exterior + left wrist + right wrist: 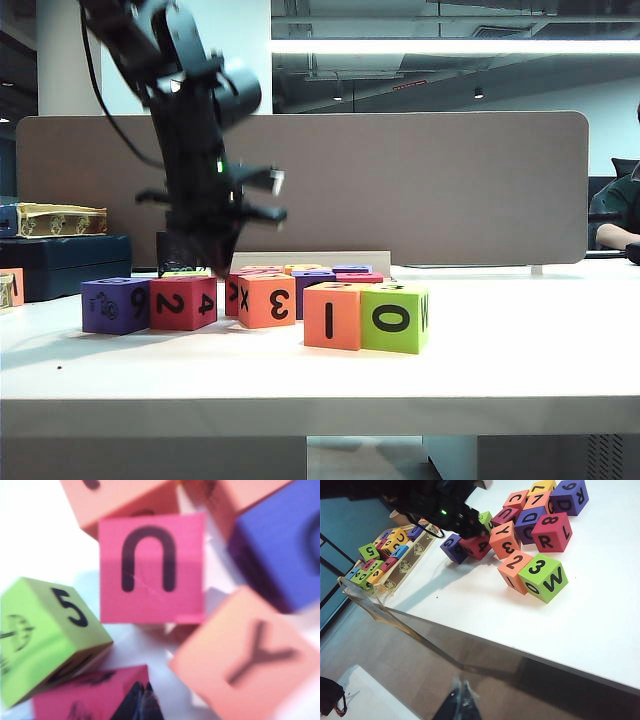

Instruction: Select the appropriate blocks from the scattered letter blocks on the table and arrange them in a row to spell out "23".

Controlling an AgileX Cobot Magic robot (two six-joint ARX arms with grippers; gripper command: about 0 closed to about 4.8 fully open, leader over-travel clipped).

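The letter blocks sit in a loose cluster on the white table [320, 375]. In the exterior view the front ones are a purple block [115, 305], a red block showing 2 [183, 302], an orange 3 [267, 300], an orange 1 [332, 316] and a green 0 [394, 318]. My left gripper [207, 262] hangs shut and empty just above the blocks behind the red one. Its tips [142, 700] hover by a pink block [90, 695], near a pink U block [152, 567], a green 5 [45, 630] and an orange Y [245, 655]. My right gripper [462, 697] is shut, off the table's front edge.
A brown partition panel [420, 190] stands behind the table. A wooden tray [385, 562] with several more blocks lies to the left, beside dark boxes [60, 262]. From the right wrist view, a green block [542, 577] shows 3 on top and an orange one [515, 566] shows 2.
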